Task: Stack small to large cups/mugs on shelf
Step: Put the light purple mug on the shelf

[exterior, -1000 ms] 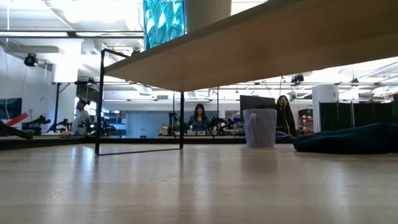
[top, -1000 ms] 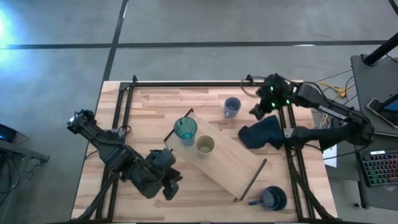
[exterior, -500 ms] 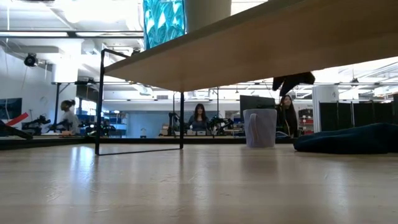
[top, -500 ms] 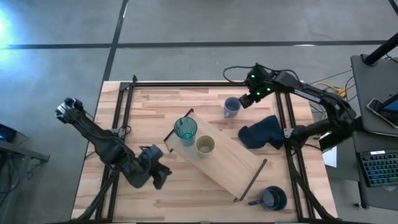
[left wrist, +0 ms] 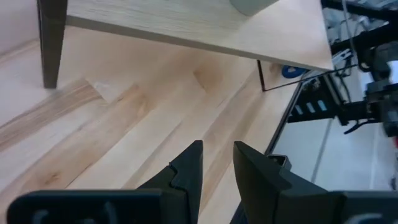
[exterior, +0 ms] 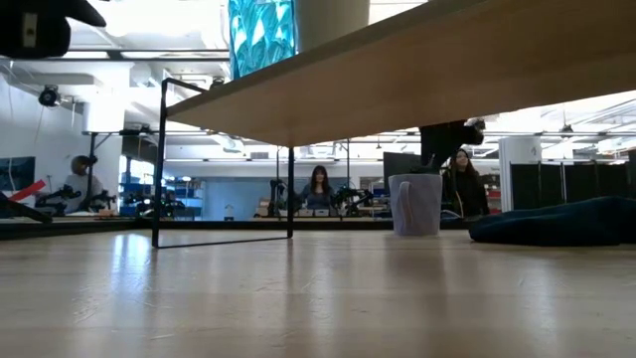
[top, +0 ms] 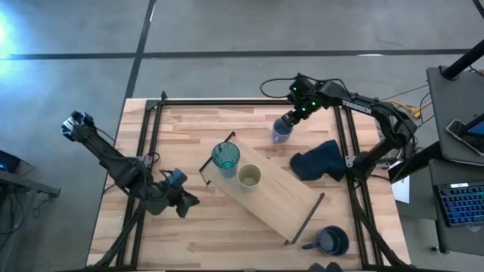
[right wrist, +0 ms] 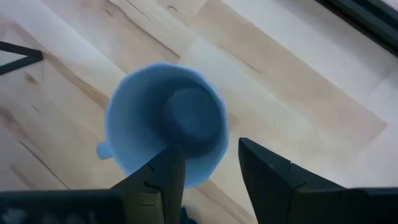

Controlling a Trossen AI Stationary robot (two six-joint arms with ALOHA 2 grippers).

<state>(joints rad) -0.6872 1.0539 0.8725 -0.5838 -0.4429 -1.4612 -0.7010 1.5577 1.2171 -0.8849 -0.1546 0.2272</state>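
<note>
The shelf (top: 276,198) lies slantwise on the table, bearing the teal tumbler (top: 224,157) and the olive cup (top: 249,177). The periwinkle cup (top: 281,131) stands upright on the table at the far side. My right gripper (right wrist: 208,165) hangs open just over it, pointing down. One finger (right wrist: 158,180) is over the cup's mouth, the other (right wrist: 267,171) outside its wall. I see no touch. The navy mug (top: 333,240) stands at the near right corner. My left gripper (left wrist: 217,155) hovers over the table's near left part, slightly open with nothing between its fingers.
A dark blue cloth (top: 318,161) lies bunched on the table right of the shelf, close to the periwinkle cup. Black frame bars (top: 227,100) run along the table's far, left and right edges. People sit and stand in the room beyond (exterior: 318,189).
My right gripper has swung from above the cloth toward the table's left and has come down over the periwinkle cup. My left gripper has drawn back from the shelf's near side toward the table's left edge and sunk lower. The cups and the shelf have stayed put.
</note>
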